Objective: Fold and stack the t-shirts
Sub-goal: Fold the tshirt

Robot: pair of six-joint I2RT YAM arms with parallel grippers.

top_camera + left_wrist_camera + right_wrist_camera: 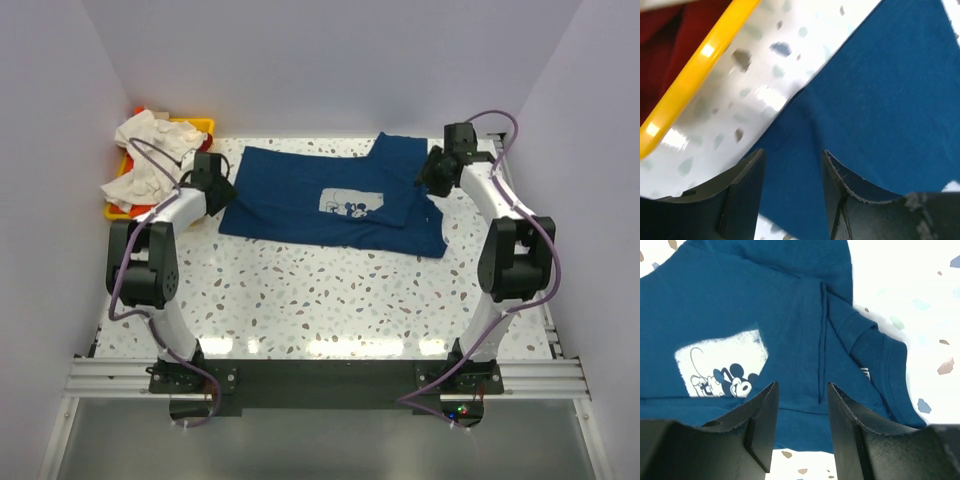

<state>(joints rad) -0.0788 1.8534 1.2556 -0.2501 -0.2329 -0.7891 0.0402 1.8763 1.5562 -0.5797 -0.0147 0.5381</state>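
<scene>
A navy blue t-shirt [330, 200] with a pale square cartoon print [352, 204] lies spread on the far middle of the table, its right part folded over. My left gripper [222, 190] is open and empty at the shirt's left edge; in the left wrist view [792, 165] blue fabric [880, 100] lies between its fingers. My right gripper [432, 172] is open and empty over the shirt's right side; the right wrist view [800, 400] shows the print [722, 365] and the collar [875, 360] below. White shirts [145, 150] and an orange-red one [155, 112] are heaped at far left.
A yellow plastic tray [205, 124] at the far left corner holds the heap of shirts; its rim shows in the left wrist view [700, 65]. The speckled white table [330, 300] runs to a dark front rail. Pale walls close in the left, back and right sides.
</scene>
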